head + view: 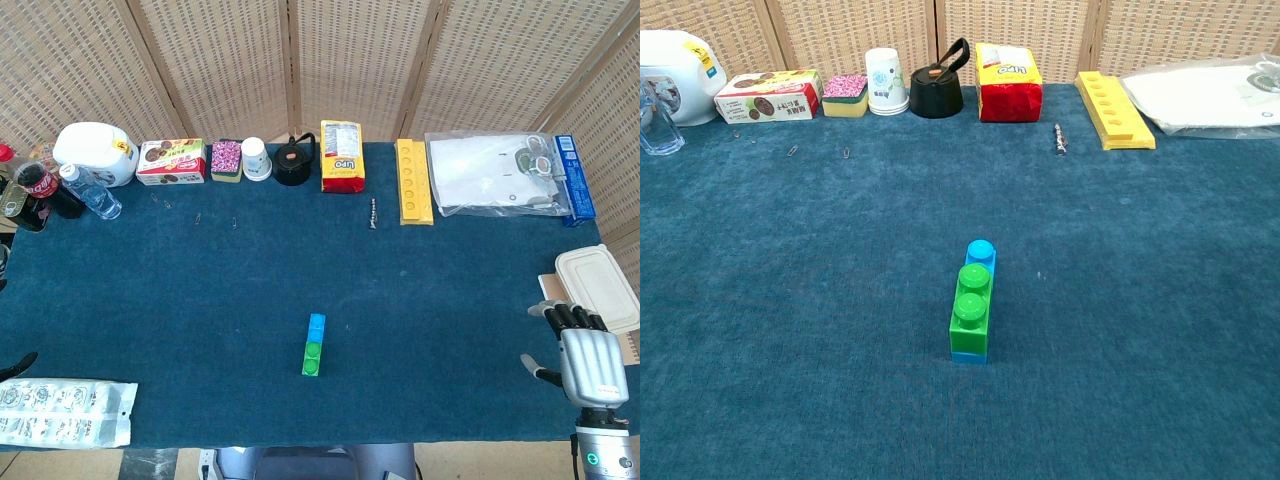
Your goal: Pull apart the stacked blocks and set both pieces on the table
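Observation:
The stacked blocks [313, 345] stand near the middle front of the blue table cloth [200, 300]. In the chest view a green block [971, 302] sits on top of a longer blue block [980, 256], whose far stud sticks out uncovered. My right hand [582, 348] hovers at the table's right edge, far right of the blocks, holding nothing, with its fingers stretched and the thumb apart. Only a dark tip of my left hand [20, 363] shows at the left edge; how its fingers lie is hidden. Neither hand appears in the chest view.
Along the back edge stand a white jug [97, 152], a snack box [171, 161], a paper cup [256, 158], a black kettle [293, 162], a yellow bag [341, 156], a yellow tray [413, 181] and a plastic sleeve [495, 173]. A printed white packet lies front left, a white lidded box [598, 286] at right.

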